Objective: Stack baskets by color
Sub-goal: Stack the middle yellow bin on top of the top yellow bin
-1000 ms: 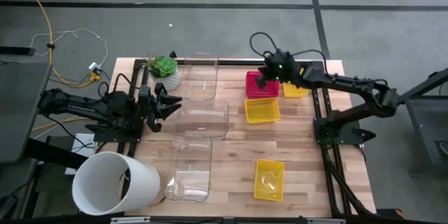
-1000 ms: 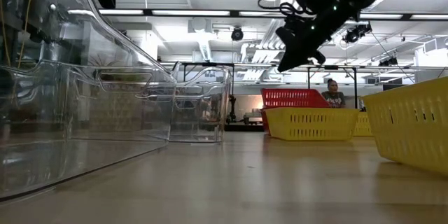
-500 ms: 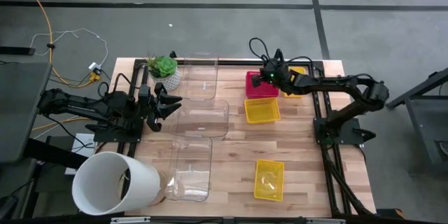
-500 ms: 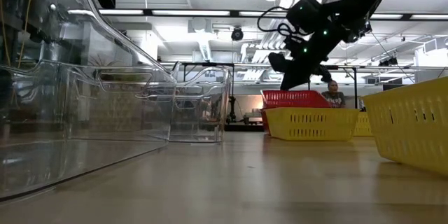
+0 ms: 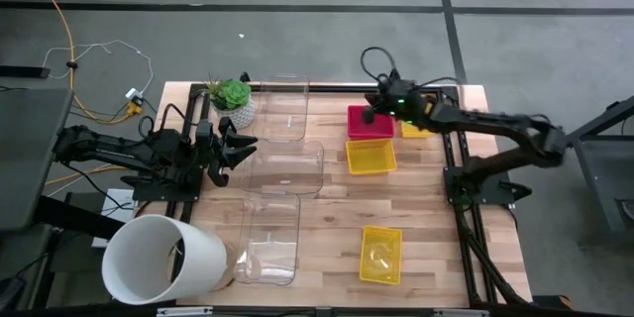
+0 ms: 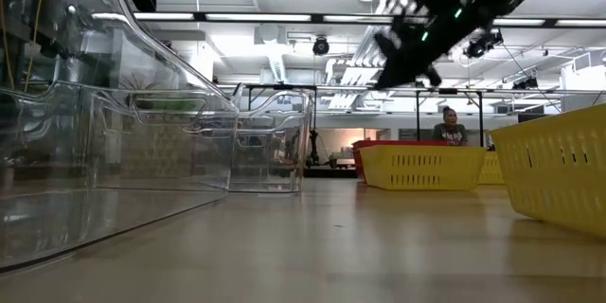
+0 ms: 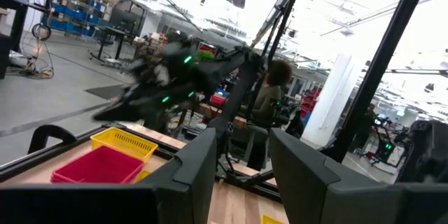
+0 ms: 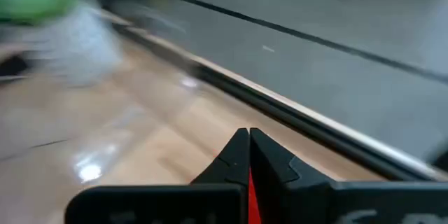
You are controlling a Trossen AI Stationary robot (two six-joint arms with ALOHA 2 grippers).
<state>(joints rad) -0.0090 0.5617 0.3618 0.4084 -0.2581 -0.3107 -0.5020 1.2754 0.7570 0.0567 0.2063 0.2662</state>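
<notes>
The right gripper (image 5: 372, 114) hangs in the air above the far end of the shallow red-pink rectangular plastic basket with mesh sides (image 5: 369, 122), its two dark fingers (image 8: 246, 155) pressed together on nothing. In the low view it hangs clear above the baskets.

Just nearer than the red-pink basket, touching or almost touching it, sits a bright yellow mesh plastic basket (image 5: 370, 157). A second yellow basket (image 5: 416, 127) lies just beside the red-pink one, partly hidden under the right arm. A third yellow basket (image 5: 380, 254) rests well apart, near the table's front edge.

The left gripper (image 5: 241, 145) waits at the left side of the wooden table (image 5: 426, 228), fingers partly spread and empty, beside the clear plastic bins (image 5: 285, 165). A big white cylinder (image 5: 163, 261) lies at the front left corner, and a small green plant in a pot (image 5: 234, 97) stands at the far left.
</notes>
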